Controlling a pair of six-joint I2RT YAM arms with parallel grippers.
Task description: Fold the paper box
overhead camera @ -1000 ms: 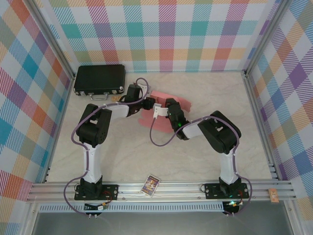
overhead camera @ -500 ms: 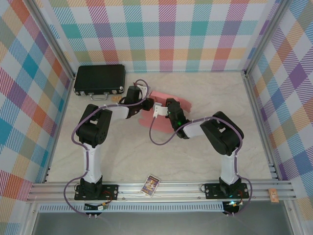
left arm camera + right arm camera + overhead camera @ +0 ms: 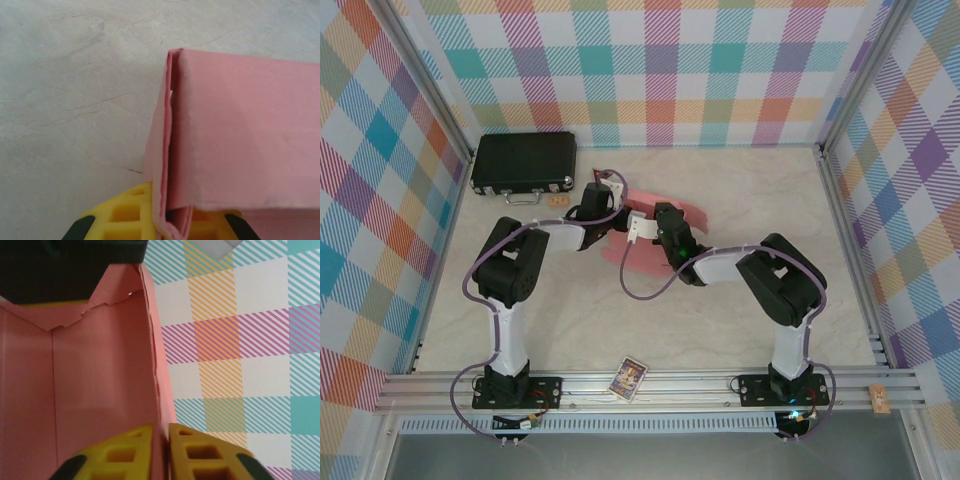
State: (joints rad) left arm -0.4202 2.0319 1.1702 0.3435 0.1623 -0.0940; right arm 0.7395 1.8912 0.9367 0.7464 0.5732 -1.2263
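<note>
The paper box (image 3: 686, 212) is a pink thin-card piece, partly folded, in the middle of the table between the two wrists. My left gripper (image 3: 623, 212) meets it from the left. In the left wrist view its yellow fingers (image 3: 125, 217) are shut on a doubled upright wall of the paper box (image 3: 240, 130). My right gripper (image 3: 642, 226) comes in from the right. Its yellow fingers (image 3: 200, 455) stand slightly open around another upright wall of the paper box (image 3: 100, 380), with the inside panels to the left of that wall.
A black hard case (image 3: 523, 163) with metal latches lies at the back left, with a small tan tag (image 3: 558, 200) just in front of it. A small picture card (image 3: 629, 378) rests on the front rail. Checked walls stand on three sides.
My left gripper has closed on the box wall. My right wrist and the box have shifted slightly left, and the right elbow has swung outward.
</note>
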